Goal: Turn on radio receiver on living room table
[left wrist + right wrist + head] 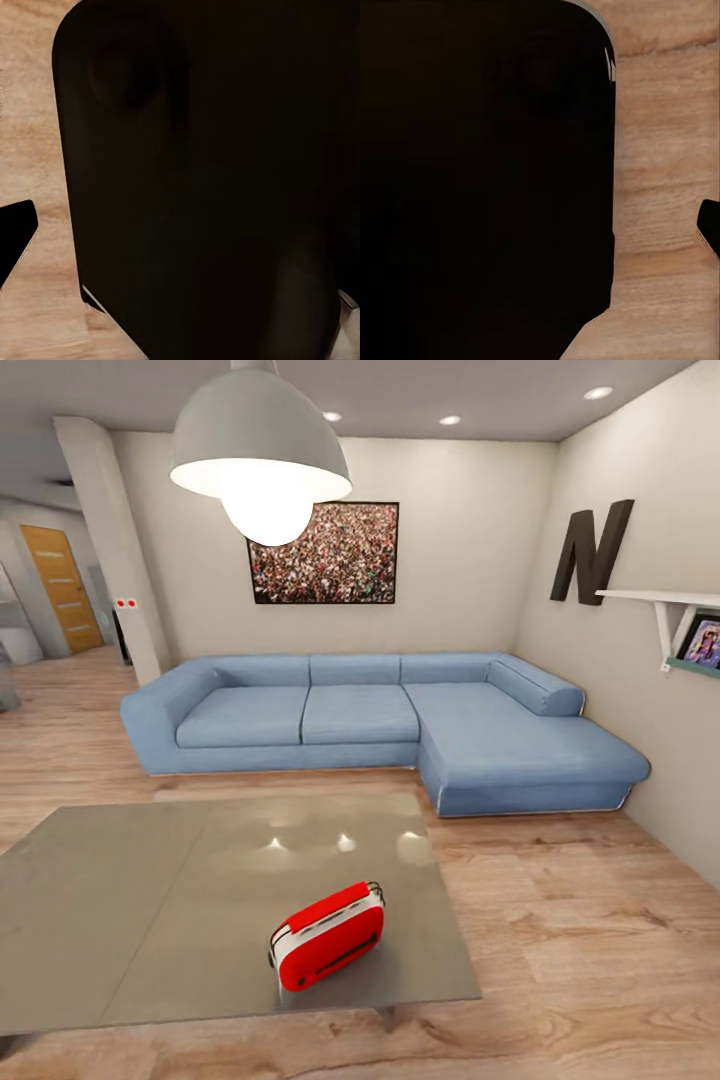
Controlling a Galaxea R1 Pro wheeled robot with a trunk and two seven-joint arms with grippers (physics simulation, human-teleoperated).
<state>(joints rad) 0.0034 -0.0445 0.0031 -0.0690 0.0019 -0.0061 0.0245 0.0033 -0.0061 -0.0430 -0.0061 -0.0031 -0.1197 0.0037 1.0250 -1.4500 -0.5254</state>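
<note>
The red radio receiver [328,938] lies tilted on the low grey-taupe table [150,900], near its front right corner, with a white band along its edge and its thin wire handle at the upper right. Its dial is not visible from here. In the left wrist view a large dark rounded body [210,180] hangs over light wood floor, with a black finger tip [16,232] at the edge. The right wrist view has a similar dark mass [480,180] and a black sliver [709,225] over the floor. Neither wrist view reveals how the fingers stand.
A big blue corner sofa [360,715] stands behind the table against the far wall, under a framed crowd photo [323,553]. A white dome lamp [260,455] hangs overhead. Wood floor [580,920] lies right of the table; a wall shelf [665,600] juts out at right.
</note>
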